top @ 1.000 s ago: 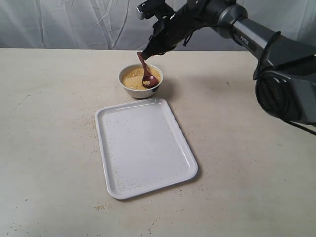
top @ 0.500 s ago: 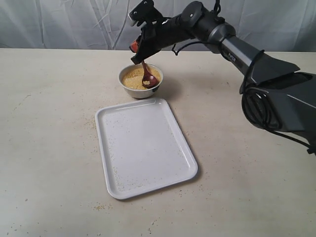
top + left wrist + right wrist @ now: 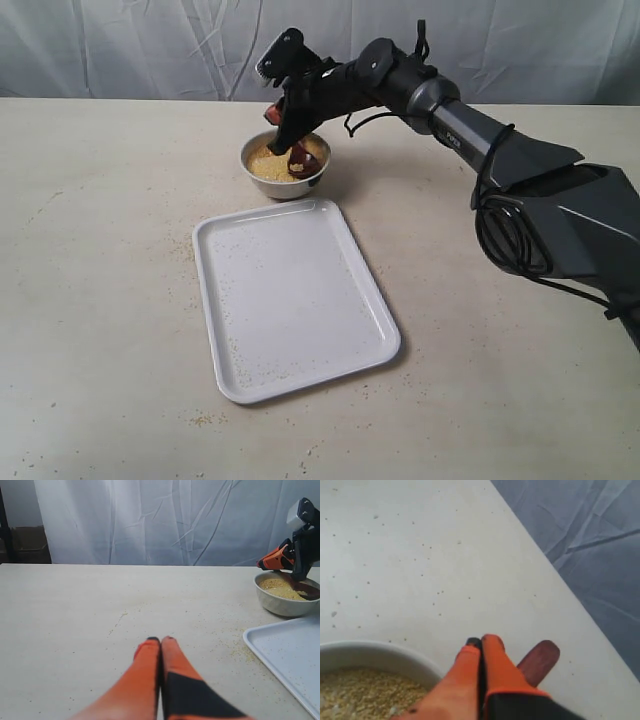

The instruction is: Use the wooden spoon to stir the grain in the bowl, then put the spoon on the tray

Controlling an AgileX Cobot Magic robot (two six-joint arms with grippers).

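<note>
Wooden spoon (image 3: 300,158) seen upper centre of exterior frame, head dipped in grain (image 3: 264,160) inside bowl (image 3: 285,183). Long axis held steep, handle clamped from above by closed fingers of right gripper (image 3: 282,128). Tray (image 3: 290,300) laid just below bowl, frame centre. Left gripper (image 3: 161,641) pressed closed, empty, kept well apart.

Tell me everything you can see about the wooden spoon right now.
The wooden spoon is dark reddish-brown, smooth-looking wood. Its oval head sits in the yellow grain inside the white bowl, and the slim handle slants upward into the right claw, which is shut on it. The handle's rounded end pokes out past the claw.
</note>
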